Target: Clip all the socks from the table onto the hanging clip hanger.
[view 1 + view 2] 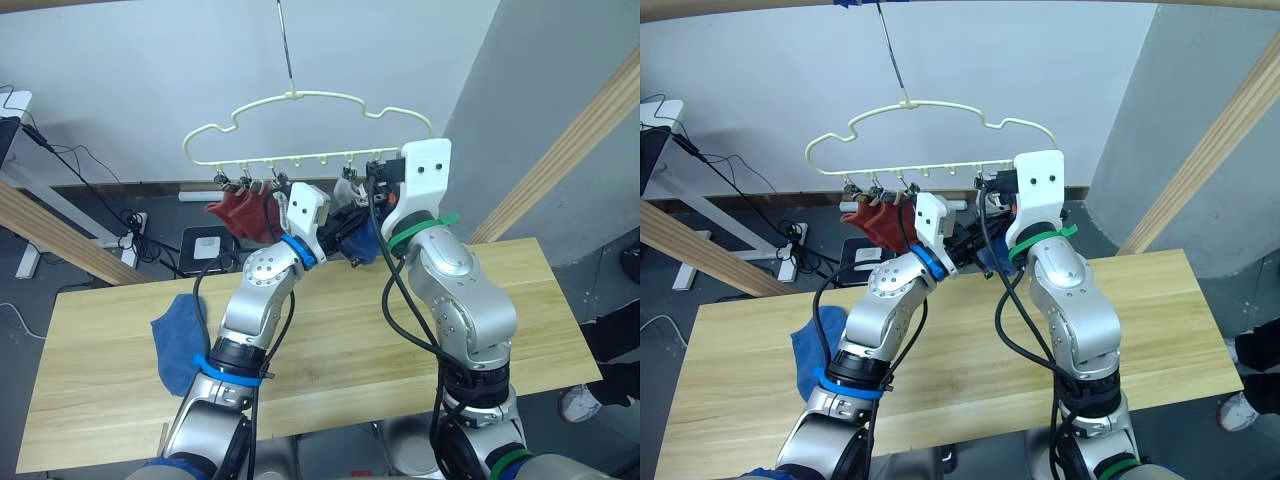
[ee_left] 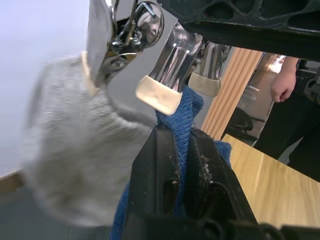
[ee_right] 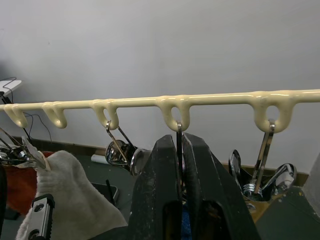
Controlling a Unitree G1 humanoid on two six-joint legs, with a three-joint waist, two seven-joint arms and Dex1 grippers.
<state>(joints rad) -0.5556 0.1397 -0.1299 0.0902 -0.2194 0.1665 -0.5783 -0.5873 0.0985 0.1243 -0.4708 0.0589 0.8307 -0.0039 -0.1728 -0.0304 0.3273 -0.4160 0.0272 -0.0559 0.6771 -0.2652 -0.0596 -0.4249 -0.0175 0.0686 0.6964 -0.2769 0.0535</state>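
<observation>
The pale-yellow clip hanger (image 1: 310, 100) hangs above the far edge of the table (image 1: 100, 400). Two rust-red socks (image 1: 240, 212) hang from its left clips, and a light grey sock (image 2: 65, 150) hangs on a clip beside them. My left gripper (image 2: 182, 137) is shut on a blue sock (image 2: 189, 111) and holds its edge up between the cream tips of a silver clip (image 2: 167, 70). My right gripper (image 3: 179, 142) is shut on that clip's metal handles just under the hanger bar (image 3: 210, 99). A second blue sock (image 1: 180, 340) lies on the table at the left.
Slanted wooden poles stand at the left (image 1: 60, 235) and at the right (image 1: 570, 150) of the table. Cables and a power strip (image 1: 130, 225) lie on the floor behind. A person (image 1: 612, 340) stands by the table's right end.
</observation>
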